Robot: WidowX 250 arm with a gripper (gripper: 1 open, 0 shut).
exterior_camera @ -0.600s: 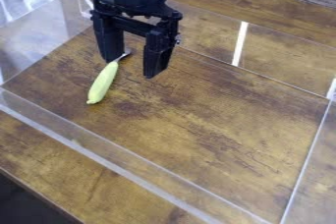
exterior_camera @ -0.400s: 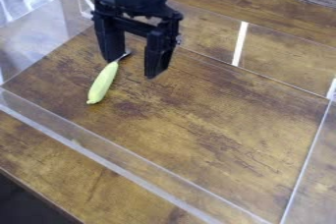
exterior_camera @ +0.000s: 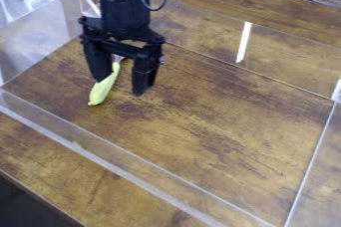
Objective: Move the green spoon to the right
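Note:
The green spoon [exterior_camera: 103, 88] is a slim yellow-green piece lying on the wooden table [exterior_camera: 213, 121], left of centre. Its upper end and silvery tip are only partly hidden behind my black gripper [exterior_camera: 120, 77]. My gripper points straight down and stands open, its two fingers [exterior_camera: 140, 76] spread wide with the spoon's upper part showing between them. The left finger is just left of the spoon, the right finger just right of it. Whether the fingers touch the table or the spoon I cannot tell.
A low clear plastic wall [exterior_camera: 147, 166] runs along the front of the wooden surface and another clear panel [exterior_camera: 317, 161] stands at the right. A white strip [exterior_camera: 244, 44] of reflection lies at the back right.
My gripper has moved left and toward the front and come down lower, from beside the spoon's upper end to straddling it. The spoon has not moved and the jaws stayed open.

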